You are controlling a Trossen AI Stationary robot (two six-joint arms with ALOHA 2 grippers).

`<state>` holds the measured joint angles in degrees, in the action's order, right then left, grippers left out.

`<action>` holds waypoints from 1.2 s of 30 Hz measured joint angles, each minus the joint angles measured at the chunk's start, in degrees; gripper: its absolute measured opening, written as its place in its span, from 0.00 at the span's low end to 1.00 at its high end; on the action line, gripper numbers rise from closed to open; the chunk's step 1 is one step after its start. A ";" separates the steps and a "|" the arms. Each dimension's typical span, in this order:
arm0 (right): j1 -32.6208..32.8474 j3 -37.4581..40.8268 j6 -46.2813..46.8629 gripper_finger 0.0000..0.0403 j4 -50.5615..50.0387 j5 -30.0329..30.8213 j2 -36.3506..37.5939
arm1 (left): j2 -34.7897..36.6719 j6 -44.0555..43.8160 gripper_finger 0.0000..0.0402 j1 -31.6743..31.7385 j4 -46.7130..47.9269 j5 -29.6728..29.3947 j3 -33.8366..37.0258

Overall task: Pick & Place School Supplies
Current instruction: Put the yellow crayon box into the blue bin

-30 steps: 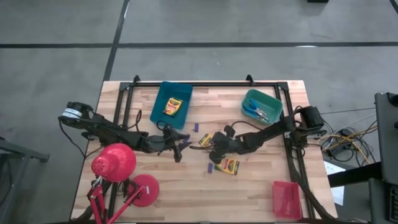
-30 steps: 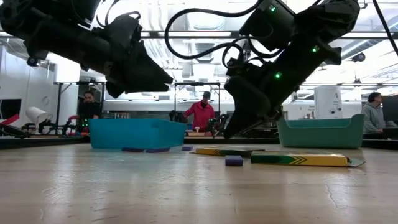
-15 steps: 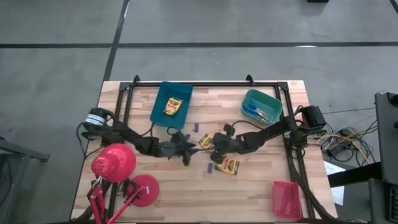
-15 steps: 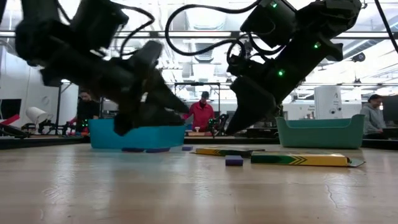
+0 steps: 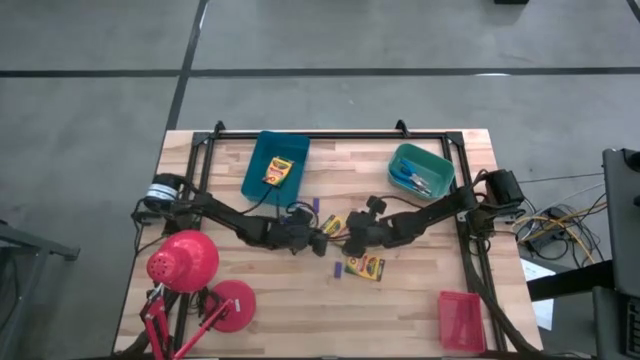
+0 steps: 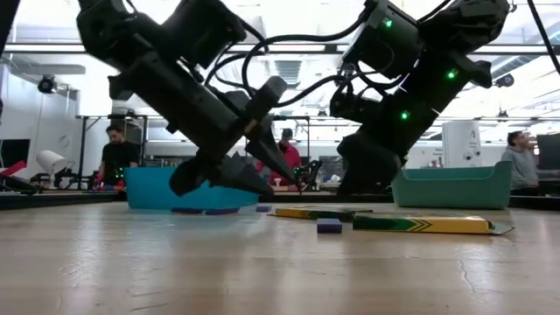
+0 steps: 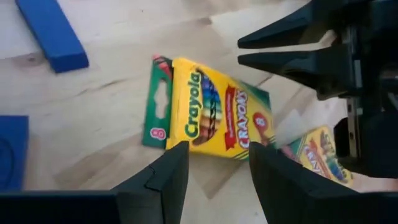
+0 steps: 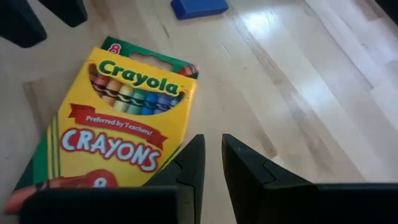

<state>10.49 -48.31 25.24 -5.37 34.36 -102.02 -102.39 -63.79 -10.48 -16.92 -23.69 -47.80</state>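
A yellow crayon box [image 5: 330, 226] lies flat on the table's middle, between my two grippers. My left gripper [image 7: 217, 171] is open just left of it, its fingers slanting down over the box's [image 7: 208, 118] near edge, a little above the table [image 6: 254, 184]. My right gripper [image 8: 211, 165] stands just right of the box [image 8: 118, 124], its fingers a narrow gap apart with nothing between them. A second crayon box [image 5: 368, 267] and a purple stick [image 5: 337, 270] lie nearer the front edge. A third crayon box [image 5: 277, 170] lies in the blue tray [image 5: 262, 185]. My right gripper has one finger [image 8: 189, 162] right beside the box's corner [image 8: 166, 169]; whether it touches the box I cannot tell.
A teal tray [image 5: 438, 160] with blue-handled scissors [image 5: 410, 178] stands at the far right. A red tray [image 5: 460, 320] sits at the near right corner, a red desk lamp [image 5: 185, 260] at the near left. Another purple stick [image 5: 314, 205] lies behind the grippers.
My left gripper has moved toward the table's right edge and down to the middle crayon box, rolling about its own line as it went. The crayon boxes and sticks lie where they were.
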 joint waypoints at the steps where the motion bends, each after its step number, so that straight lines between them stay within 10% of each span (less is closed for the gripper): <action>1: 0.01 0.00 0.01 0.13 0.05 -0.54 0.00 | 0.00 -0.46 0.43 0.00 0.79 0.48 -0.64; 36: 0.12 0.11 1.76 0.13 10.48 -16.89 -0.59 | 0.11 -1.81 0.43 -0.07 1.79 4.32 -1.91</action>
<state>10.61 -48.21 27.00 5.12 17.47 -102.61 -102.28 -65.60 -10.55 -15.14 -19.37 -49.71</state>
